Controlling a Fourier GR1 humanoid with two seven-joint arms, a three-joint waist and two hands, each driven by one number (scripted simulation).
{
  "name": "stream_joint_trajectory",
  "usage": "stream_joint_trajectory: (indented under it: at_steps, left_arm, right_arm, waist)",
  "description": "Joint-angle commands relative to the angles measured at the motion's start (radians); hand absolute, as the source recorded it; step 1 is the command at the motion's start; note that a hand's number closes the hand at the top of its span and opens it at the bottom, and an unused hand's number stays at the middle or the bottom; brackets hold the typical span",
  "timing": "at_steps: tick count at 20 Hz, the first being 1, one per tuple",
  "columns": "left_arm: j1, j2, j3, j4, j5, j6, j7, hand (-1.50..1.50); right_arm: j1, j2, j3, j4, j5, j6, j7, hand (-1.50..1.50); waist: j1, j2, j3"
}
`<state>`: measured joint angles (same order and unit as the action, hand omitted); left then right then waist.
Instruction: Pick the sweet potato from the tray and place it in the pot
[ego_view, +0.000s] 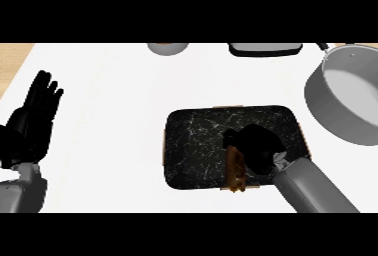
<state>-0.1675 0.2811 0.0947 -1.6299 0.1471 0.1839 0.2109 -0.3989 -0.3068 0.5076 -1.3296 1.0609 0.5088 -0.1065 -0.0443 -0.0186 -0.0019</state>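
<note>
**Sweet potato under the right hand, not yet off the tray**

Head view: the sweet potato lies on the dark tray, along its lower right part, its brown length running toward the tray's near edge. Only a strip of it shows, because the right hand sits directly on top of it. The fingers of that hand are curled down over the upper end of the vegetable, so I take them as closed around it, though the contact itself is hidden by the black palm. The grey forearm comes in from the lower right, which puts the hand over the vegetable from above. That approach seems chosen so the hand can lift straight up from the flat tray.

The pot stands to the upper right, just beside the tray's far right corner, mouth open and turned upward. Its nearness to the working arm likely explains why the right hand does the picking.

The left hand rests at the left edge, fingers straight and spread, well apart from the tray and holding nothing.

At the counter's far edge a small grey bowl and a dark rectangular object are only partly visible.

Judging by this, the grasp is being made and the lift has yet to come.
</note>
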Motion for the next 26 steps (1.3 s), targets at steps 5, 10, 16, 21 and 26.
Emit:
stream_joint_trajectory:
  at_steps: [5, 10, 16, 21, 26]
  left_arm:
    - [0.001, 0.000, -0.002, -0.035, 0.000, 0.007, 0.048, 0.00]
    - [0.046, -0.020, -0.020, -0.027, -0.028, 0.010, -0.009, 0.00]
    - [0.038, -0.020, -0.013, -0.057, 0.000, -0.005, 0.017, 0.00]
    - [0.022, -0.013, -0.031, -0.079, -0.016, -0.013, 0.053, 0.00]
    - [-0.074, -0.002, 0.022, 0.027, -0.004, -0.028, 0.033, 0.00]
  right_arm:
    - [0.397, 0.039, -0.141, -0.386, -0.128, -0.108, 0.163, 1.50]
    - [0.453, 0.156, -0.254, -0.597, -0.184, -0.252, 0.248, 1.50]
    - [0.450, 0.175, -0.422, -0.909, -0.228, -0.293, 0.352, 1.50]
    - [0.425, 0.167, -0.633, -1.000, -0.388, -0.264, 0.406, 1.50]
    - [0.314, 0.090, -0.819, -0.890, -0.474, -0.253, 0.429, 1.50]
  waist:
    - [-0.003, 0.006, 0.002]
    - [-0.006, 0.007, 0.002]
    - [0.015, 0.008, 0.002]
    - [0.035, 0.015, 0.002]
    - [0.039, 0.019, 0.002]
